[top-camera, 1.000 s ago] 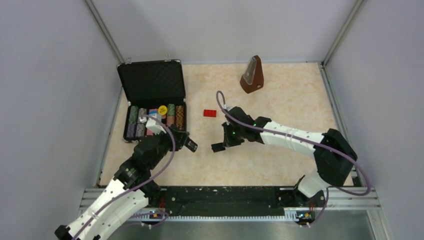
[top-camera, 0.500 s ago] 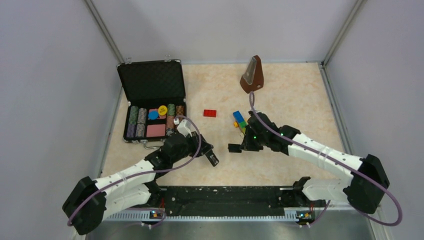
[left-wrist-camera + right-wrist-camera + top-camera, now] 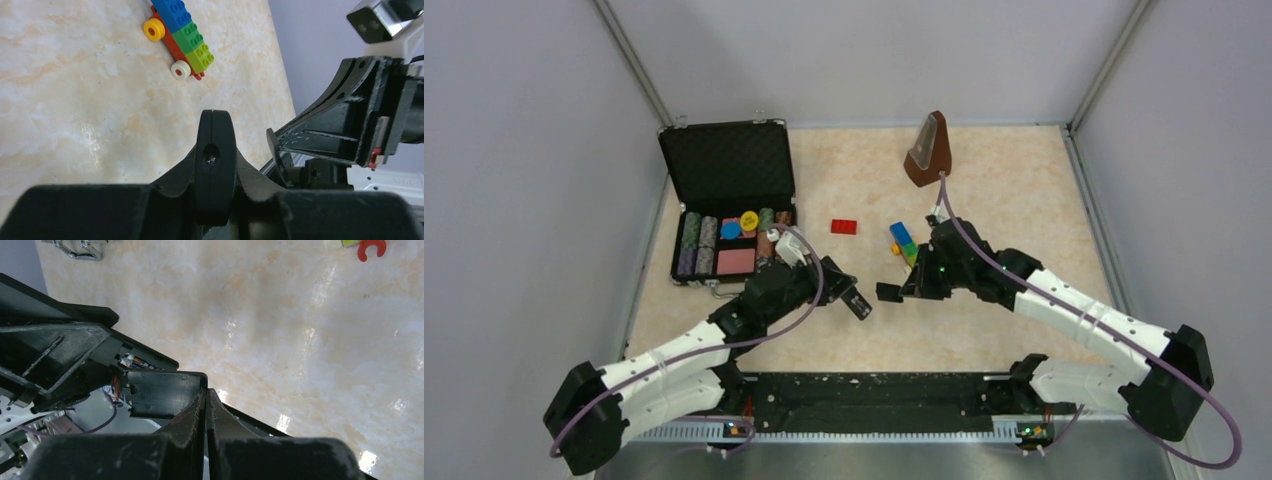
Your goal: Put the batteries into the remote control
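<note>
I have both arms meeting low over the near middle of the table [image 3: 984,330]; my left gripper [image 3: 850,279] is clamped on the remote control [image 3: 215,165], holding it off the surface; my right gripper [image 3: 886,292] is pinched tight on the small black cover piece [image 3: 162,392], just beside the remote and, as far as I can tell, not touching it; in the right wrist view I make out what look like the batteries [image 3: 134,361] lying inside the remote's open bay, so I judge the loading done and the cover to be the step in hand.

To do it well I'd hold the left arm rigid; bring the cover in flat and square with the bay; catch its tabs first, then press or slide until it seats; a skewed approach could jam it or lever the remote round in the left jaws; I'd go slowly, since so thin a pinch on the cover could slip.

Farther off sit the toy-brick train [image 3: 903,240] and a red brick [image 3: 844,226]; the open case [image 3: 724,165] stands far left; a brown metronome [image 3: 927,150] is at the back.
</note>
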Controlling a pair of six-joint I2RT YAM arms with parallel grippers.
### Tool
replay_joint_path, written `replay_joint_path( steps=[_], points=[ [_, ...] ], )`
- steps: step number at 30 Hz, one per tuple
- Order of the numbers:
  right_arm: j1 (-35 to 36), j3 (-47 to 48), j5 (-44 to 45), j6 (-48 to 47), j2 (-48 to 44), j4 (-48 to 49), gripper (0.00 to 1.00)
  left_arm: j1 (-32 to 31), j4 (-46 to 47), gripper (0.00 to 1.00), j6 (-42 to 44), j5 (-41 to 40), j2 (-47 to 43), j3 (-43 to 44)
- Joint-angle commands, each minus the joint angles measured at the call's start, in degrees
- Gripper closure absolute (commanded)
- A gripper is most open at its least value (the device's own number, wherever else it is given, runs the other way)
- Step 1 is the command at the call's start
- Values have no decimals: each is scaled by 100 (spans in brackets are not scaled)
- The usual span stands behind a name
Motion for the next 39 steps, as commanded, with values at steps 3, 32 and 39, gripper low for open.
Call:
replay_joint_path(
  steps=[3,32,39],
  points=[
    [-63,-96,-143,258,351,202,100,-11,-937,100,-54,-907,-743,401],
    [263,-364,1131,-1744,844,430,57,562,-2039,100,193,-1780,-1391,347],
    [1273,489,1214,-3924,2062,-83,59,1678,-2360,100,382,-1123,-1405,827]
  ],
)
